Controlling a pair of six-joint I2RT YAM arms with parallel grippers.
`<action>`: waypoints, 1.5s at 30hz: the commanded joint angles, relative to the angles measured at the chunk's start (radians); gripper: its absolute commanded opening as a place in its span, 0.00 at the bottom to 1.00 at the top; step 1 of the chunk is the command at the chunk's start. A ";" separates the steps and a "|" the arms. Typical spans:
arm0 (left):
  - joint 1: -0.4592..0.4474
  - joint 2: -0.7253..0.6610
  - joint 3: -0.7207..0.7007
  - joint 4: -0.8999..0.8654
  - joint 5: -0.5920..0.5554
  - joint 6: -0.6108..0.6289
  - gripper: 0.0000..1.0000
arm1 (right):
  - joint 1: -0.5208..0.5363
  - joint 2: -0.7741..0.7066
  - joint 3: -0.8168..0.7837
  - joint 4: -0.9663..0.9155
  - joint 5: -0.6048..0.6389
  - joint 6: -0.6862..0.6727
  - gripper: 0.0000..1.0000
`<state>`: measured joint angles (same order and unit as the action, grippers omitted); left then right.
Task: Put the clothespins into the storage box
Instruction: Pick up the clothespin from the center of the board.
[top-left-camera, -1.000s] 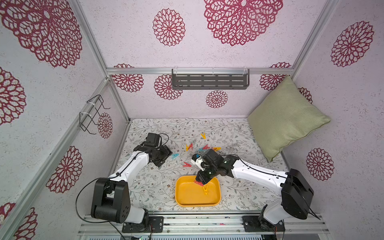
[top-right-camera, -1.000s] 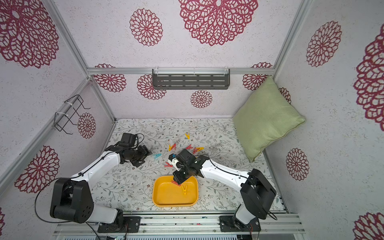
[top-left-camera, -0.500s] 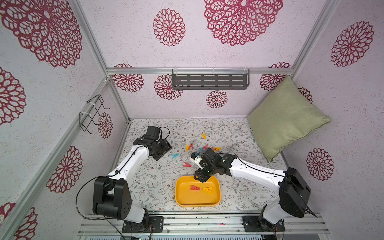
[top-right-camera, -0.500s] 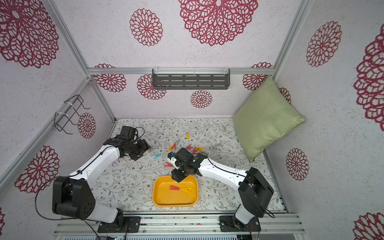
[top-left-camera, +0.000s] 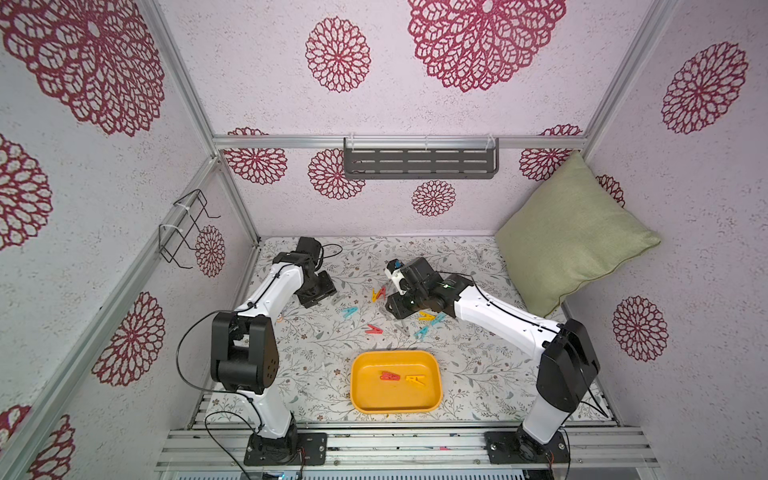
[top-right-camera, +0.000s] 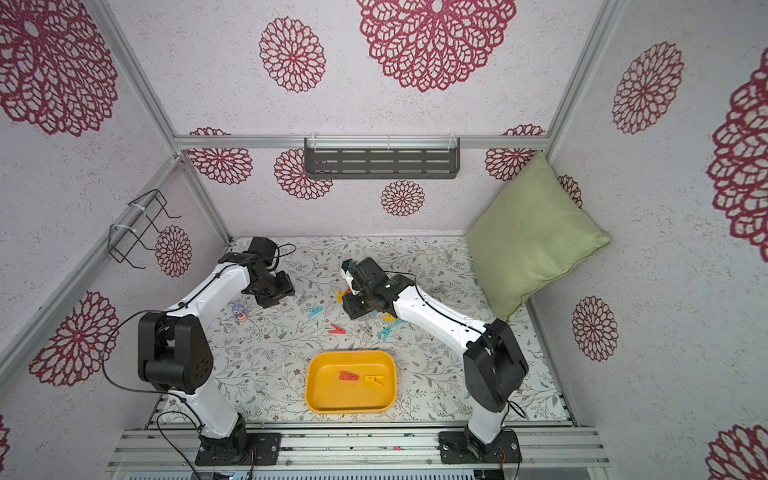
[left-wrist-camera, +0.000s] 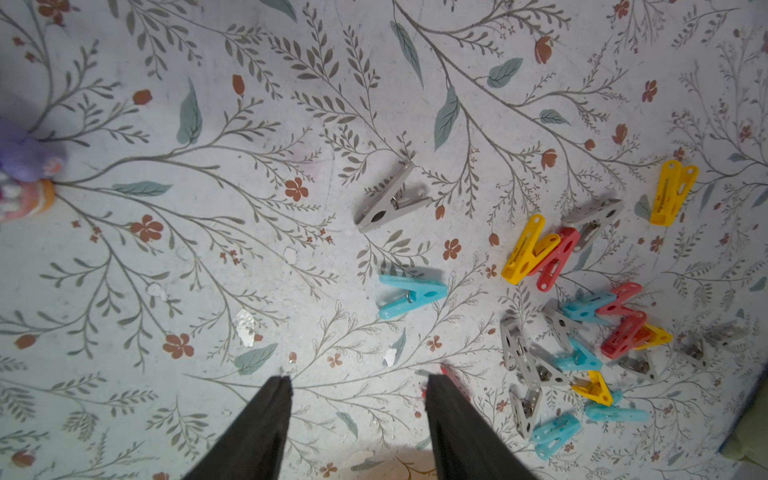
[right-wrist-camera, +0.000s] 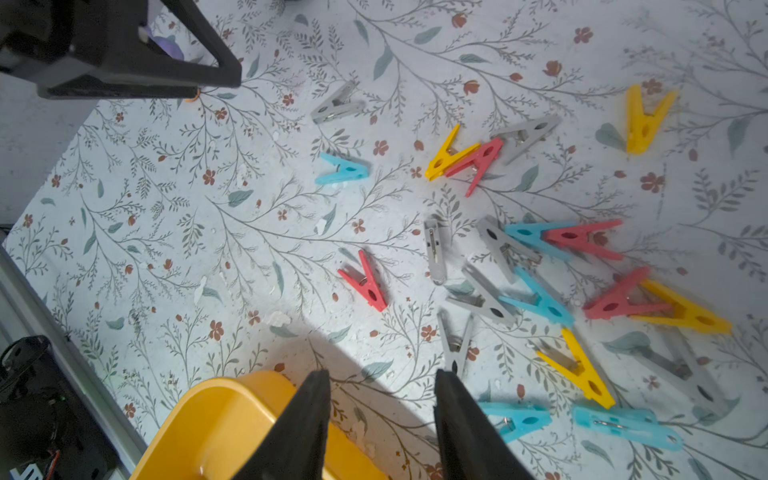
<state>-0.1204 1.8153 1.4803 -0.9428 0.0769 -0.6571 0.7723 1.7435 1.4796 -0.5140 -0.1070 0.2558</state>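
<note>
The yellow storage box (top-left-camera: 434, 395) (top-right-camera: 309, 395) sits near the front edge, and both top views show a red clothespin (top-left-camera: 389, 376) and a yellow one (top-left-camera: 414, 379) lying in it. Several more clothespins lie loose on the floral mat, among them a teal one (top-left-camera: 349, 311), a red one (top-left-camera: 373, 329) and a grey one (left-wrist-camera: 390, 199). My left gripper (top-left-camera: 322, 296) (left-wrist-camera: 357, 380) is open and empty over bare mat, left of the pile. My right gripper (top-left-camera: 395, 311) (right-wrist-camera: 382, 376) is open and empty, between the box rim (right-wrist-camera: 216, 415) and a grey clothespin (right-wrist-camera: 455, 345).
A green pillow (top-left-camera: 569, 232) leans in the back right corner. A grey slotted shelf (top-left-camera: 419, 160) hangs on the back wall and a wire rack (top-left-camera: 187, 228) on the left wall. A small bluish toy (top-right-camera: 240, 311) stands by the left arm.
My right gripper opened and let a red clothespin fall into the box, then drew back over the loose pile. My left gripper shifted slightly toward the back and its jaws narrowed a little.
</note>
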 joint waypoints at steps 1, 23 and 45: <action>0.009 0.076 0.080 -0.067 -0.027 0.089 0.57 | -0.047 0.030 0.052 -0.002 -0.068 0.050 0.45; -0.005 0.451 0.435 -0.178 -0.041 0.239 0.56 | -0.140 0.153 0.138 0.005 -0.203 0.081 0.43; -0.028 0.609 0.587 -0.241 -0.025 0.278 0.43 | -0.162 0.174 0.130 0.001 -0.237 0.076 0.42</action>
<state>-0.1360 2.4001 2.0544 -1.1694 0.0410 -0.3916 0.6193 1.9221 1.5948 -0.5041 -0.3202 0.3260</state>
